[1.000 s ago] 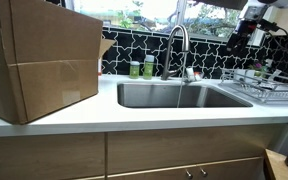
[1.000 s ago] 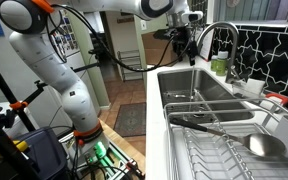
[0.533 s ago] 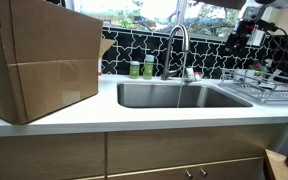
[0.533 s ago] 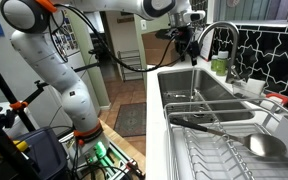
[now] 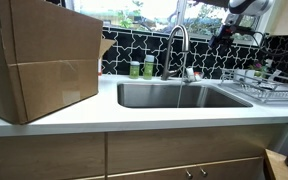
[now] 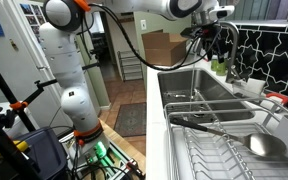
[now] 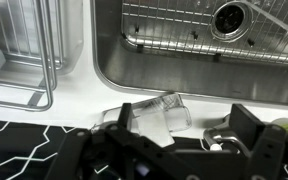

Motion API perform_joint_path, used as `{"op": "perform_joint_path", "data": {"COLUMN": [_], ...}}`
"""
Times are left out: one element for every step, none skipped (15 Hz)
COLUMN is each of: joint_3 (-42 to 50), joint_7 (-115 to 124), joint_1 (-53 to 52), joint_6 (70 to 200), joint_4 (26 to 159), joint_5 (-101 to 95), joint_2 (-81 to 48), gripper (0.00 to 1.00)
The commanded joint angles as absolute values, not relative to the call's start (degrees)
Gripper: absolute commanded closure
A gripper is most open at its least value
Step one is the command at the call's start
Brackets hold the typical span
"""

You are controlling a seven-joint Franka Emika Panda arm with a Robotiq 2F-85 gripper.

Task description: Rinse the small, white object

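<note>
The small white object (image 7: 156, 114) is a white block in a clear rectangular holder on the white counter strip behind the sink. In the wrist view it lies below and between my gripper's (image 7: 184, 122) two dark fingers, nearer one of them, and they do not touch it. The gripper is open and empty. In both exterior views the gripper (image 5: 225, 30) (image 6: 221, 42) hangs high above the back of the sink, beside the chrome faucet (image 5: 177, 48) (image 6: 227, 32). A small whitish item (image 5: 190, 73) shows by the faucet base.
The steel sink (image 5: 179, 95) (image 7: 184, 45) has a wire grid and a drain (image 7: 231, 17). Two green bottles (image 5: 141, 68) stand behind it. A big cardboard box (image 5: 39, 65) sits on the counter. A dish rack (image 5: 269, 88) (image 6: 224, 140) stands beside the sink.
The arm has swung over from the dish rack side toward the faucet, so the gripper now hangs above the counter strip behind the sink. The gripper has stayed open.
</note>
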State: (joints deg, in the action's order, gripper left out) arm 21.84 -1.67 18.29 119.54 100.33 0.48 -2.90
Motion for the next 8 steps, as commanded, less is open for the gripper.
{"op": "perform_joint_path", "data": {"joint_3": [21.03,20.69,20.47,20.36,20.32,20.33,20.35,20.52], "joint_7": [-3.51,-1.83,-1.83,-1.80,-1.80,-1.81,-1.82,-0.94], "joint_1": [20.62,19.84,20.03,20.03,20.01,20.01,20.01,20.09], "joint_6": [116.63,119.09,119.17,119.20,119.20,119.20,119.20,118.77], "joint_4": [89.87,95.19,93.95,93.82,93.81,93.81,93.81,93.02], "joint_5": [6.27,3.01,3.26,3.19,3.18,3.19,3.20,3.15], "joint_2": [-12.73,-8.25,-9.78,-10.14,-10.04,-9.79,-9.54,-10.16], "gripper": [0.00,0.00,0.00,0.00,0.00,0.00,0.00,0.00]}}
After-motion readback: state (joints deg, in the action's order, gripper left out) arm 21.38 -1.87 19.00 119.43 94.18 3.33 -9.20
